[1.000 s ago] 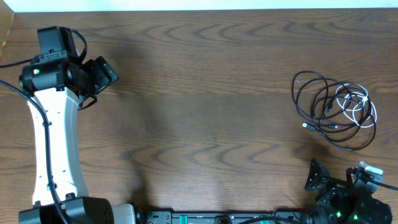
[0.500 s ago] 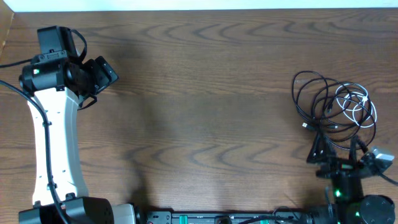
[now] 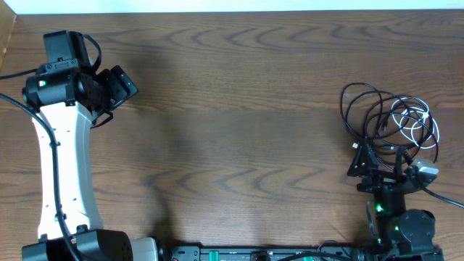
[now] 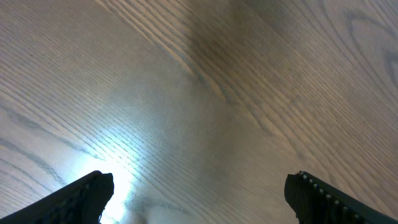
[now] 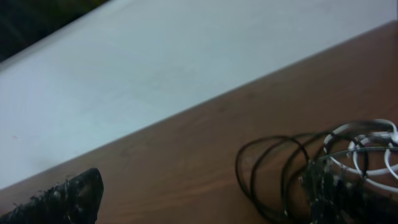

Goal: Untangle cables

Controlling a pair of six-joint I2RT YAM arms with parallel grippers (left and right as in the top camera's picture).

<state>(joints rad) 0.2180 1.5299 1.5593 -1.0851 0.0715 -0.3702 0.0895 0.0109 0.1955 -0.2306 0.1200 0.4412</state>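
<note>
The long black cable (image 3: 368, 110) lies in loose loops at the right of the table, with the shorter white cable (image 3: 415, 122) coiled inside them. My right gripper (image 3: 380, 161) is open at the near edge of the black loops, its fingers over the lowest strands. In the right wrist view the black loops (image 5: 264, 171) and white coil (image 5: 373, 140) sit by the right finger, and the gap between the fingers (image 5: 202, 196) holds bare wood and some of the black loops. My left gripper (image 3: 119, 85) is open at the far left, away from the cables; its wrist view (image 4: 199, 196) shows only wood.
The wooden table (image 3: 239, 116) stretches between the two arms. The left arm's white link (image 3: 61, 174) runs along the left side. A pale wall or strip (image 5: 155, 68) lies past the table's far edge in the right wrist view.
My right gripper has moved up from the table's near edge to the lower rim of the cable pile. The left arm and the cables have not moved.
</note>
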